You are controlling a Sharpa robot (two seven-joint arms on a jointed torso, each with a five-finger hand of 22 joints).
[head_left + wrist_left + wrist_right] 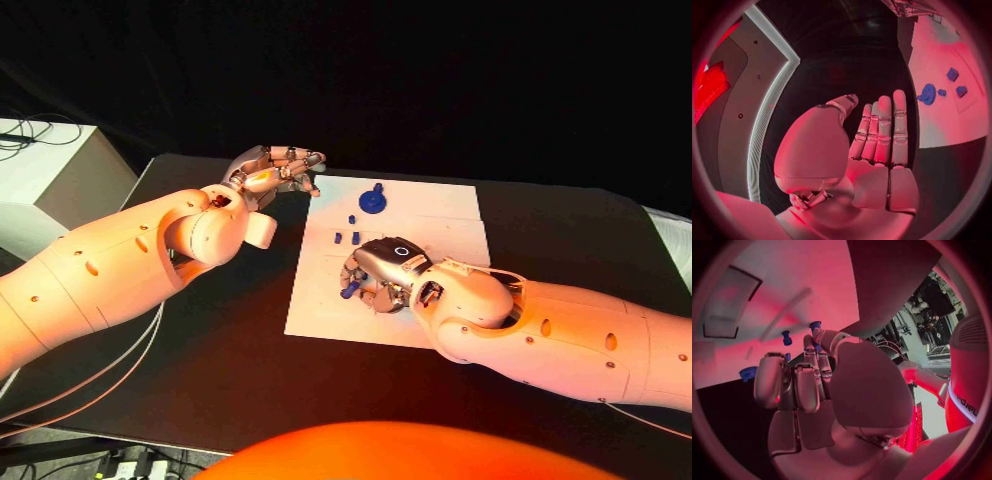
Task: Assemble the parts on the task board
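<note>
- Head view: the task board [433, 215], a white plate, lies in the middle of the black table [216, 340], its long axis running from near edge to far edge, slightly skewed.
- Head view: a round blue part [374, 201] with a short stem sits near the board's far edge, stem pointing toward that edge. Small blue parts [348, 238] lie in a loose cluster just nearer the robot, toward the board's left edge.
- Head view: the right hand [378, 275] rests over the board's near-left quarter, fingers curled downward. A longish blue part [349, 290] shows at its fingertips, long axis slanting toward the near-left corner; whether it is pinched or only touched cannot be told.
- Head view: the left hand [274, 170] hovers by the board's far-left corner, off the plate, fingers loosely bent, nothing in it.
- Left wrist view: the left hand [879, 145] has fingers straight, side by side, palm bare, holding nothing. The board [948, 120] lies beyond with the round part [927, 94] and three small pieces [952, 75] on it.
- Right wrist view: the right hand [811, 385] has fingers bent inward over the board [786, 300]. Blue parts [786, 337] stand near the fingertips, and one [814, 326] sits right at a fingertip; the grip is unclear.
- No legible writing on board or parts.
</note>
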